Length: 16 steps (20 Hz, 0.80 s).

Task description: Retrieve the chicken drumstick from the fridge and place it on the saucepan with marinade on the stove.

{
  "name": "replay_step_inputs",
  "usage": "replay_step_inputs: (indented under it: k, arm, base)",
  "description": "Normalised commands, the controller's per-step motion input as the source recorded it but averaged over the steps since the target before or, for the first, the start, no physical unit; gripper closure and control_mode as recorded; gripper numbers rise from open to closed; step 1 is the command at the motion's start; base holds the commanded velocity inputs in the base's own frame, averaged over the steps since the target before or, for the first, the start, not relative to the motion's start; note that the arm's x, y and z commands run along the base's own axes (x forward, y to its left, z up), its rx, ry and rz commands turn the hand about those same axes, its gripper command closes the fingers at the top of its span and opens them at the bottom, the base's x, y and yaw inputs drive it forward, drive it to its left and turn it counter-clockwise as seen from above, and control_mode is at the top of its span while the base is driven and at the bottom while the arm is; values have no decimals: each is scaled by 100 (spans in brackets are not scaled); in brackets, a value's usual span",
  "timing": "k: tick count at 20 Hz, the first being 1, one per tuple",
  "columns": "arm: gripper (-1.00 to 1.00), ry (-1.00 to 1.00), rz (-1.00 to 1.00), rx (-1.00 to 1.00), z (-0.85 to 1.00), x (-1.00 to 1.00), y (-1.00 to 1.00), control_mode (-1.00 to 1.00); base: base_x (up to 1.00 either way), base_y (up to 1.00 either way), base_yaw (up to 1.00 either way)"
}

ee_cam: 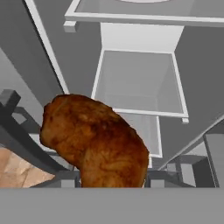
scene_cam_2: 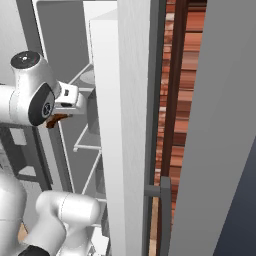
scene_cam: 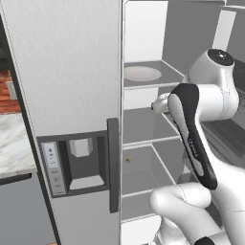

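Chicken drumstick (ee_cam: 96, 142), reddish-brown and glossy, sits right up against the hand camera, held in the robot's gripper (scene_cam_2: 59, 119), whose jaws are partly closed around it. From the right base view a sliver of brown meat peeks out beneath the white hand. It hangs in front of the open light grey fridge (scene_cam: 72, 72), with white shelves (ee_cam: 140, 83) beyond and a white round plate (scene_cam: 141, 73) on an upper shelf.
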Motion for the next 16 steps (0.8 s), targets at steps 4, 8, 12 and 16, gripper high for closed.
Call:
replay_step_inputs:
  k: [4, 8, 12, 16]
  arm:
    - [100, 1, 0, -1, 0, -55, 1, -100]
    - [100, 1, 0, 0, 0, -49, 0, 100]
    - [100, 0, 0, 0, 0, 0, 0, 100]
    - [100, 0, 0, 0, 0, 0, 0, 100]
  base:
    - [0, 0, 0]
    - [-19, 0, 0]
    - [-96, 0, 0]
    - [-100, 5, 2]
